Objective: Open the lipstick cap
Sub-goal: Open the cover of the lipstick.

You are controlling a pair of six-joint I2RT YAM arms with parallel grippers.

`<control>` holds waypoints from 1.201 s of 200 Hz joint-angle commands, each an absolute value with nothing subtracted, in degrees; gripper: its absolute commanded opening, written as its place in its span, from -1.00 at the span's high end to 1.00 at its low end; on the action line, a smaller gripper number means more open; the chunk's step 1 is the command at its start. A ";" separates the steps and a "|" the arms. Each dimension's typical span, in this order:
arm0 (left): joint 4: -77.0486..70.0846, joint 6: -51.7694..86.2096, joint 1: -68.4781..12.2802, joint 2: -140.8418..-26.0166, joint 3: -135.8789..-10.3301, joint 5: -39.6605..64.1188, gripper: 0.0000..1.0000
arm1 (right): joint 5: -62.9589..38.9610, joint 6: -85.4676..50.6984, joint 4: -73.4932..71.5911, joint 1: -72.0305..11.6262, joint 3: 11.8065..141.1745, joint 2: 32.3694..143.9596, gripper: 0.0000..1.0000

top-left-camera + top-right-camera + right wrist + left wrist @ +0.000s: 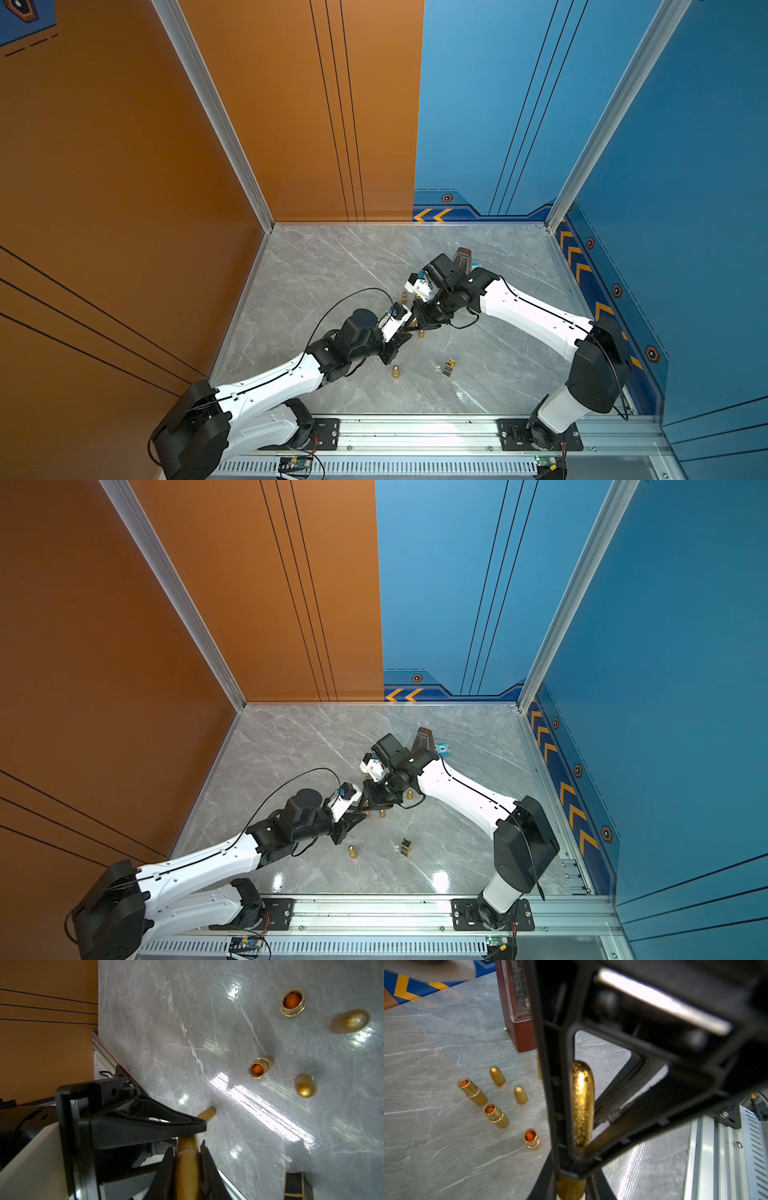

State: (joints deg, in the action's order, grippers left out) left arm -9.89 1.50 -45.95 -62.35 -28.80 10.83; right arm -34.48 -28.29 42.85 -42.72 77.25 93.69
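1. Two grippers were pinched onto one gold lipstick [412, 322], which they held between them just above the middle of the table [332, 266]. The right gripper was clamped on the glittered part [582, 1103], judged to be the cap. The left gripper was clamped on the smoother barrel [187, 1169], below a pale seam line.
2. Step in hand: parting the cap from the barrel.
3. To do it well, pull straight along the tube's axis and hold the barrel arm steady. Bending at the seam risks jamming the cap or slipping on the slick gold.
4. Keep the pull short, as open bases [495, 1114] and loose caps [520, 1095] stood close by.
5. Writing: one loose cap [497, 1076] carried a script mark, perhaps "dec", only partly legible. The brown metronome [517, 1028] showed a printed scale and the letters "PT"; its figures were too blurred to read.
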 commanded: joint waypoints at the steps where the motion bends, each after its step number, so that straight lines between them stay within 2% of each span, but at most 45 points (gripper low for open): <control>1: -10.59 2.72 -46.27 -60.92 -28.98 8.07 1.00 | -34.16 -28.17 42.28 -42.81 76.82 92.12 0.57; 54: -10.55 2.83 -46.14 -60.57 -28.47 6.88 1.00 | -31.84 -27.86 42.36 -42.81 76.99 91.32 0.39; 73: -10.53 2.99 -46.14 -60.39 -28.33 6.99 1.00 | -30.67 -27.95 42.46 -42.81 76.99 90.79 0.25; 100: -10.28 3.06 -46.08 -59.97 -28.26 6.95 1.00 | -29.23 -27.77 42.80 -42.76 76.90 90.18 0.23; 174: -8.98 3.01 -46.14 -60.03 -28.82 7.65 1.00 | -29.18 -26.64 42.89 -42.97 77.43 90.94 0.37; 192: -8.80 3.06 -46.10 -59.94 -28.83 7.76 1.00 | -29.01 -26.12 42.89 -42.99 77.61 90.85 0.53; 240: -7.13 2.79 -46.13 -60.15 -29.52 8.33 1.00 | -28.79 -25.42 42.76 -43.03 78.48 90.58 0.45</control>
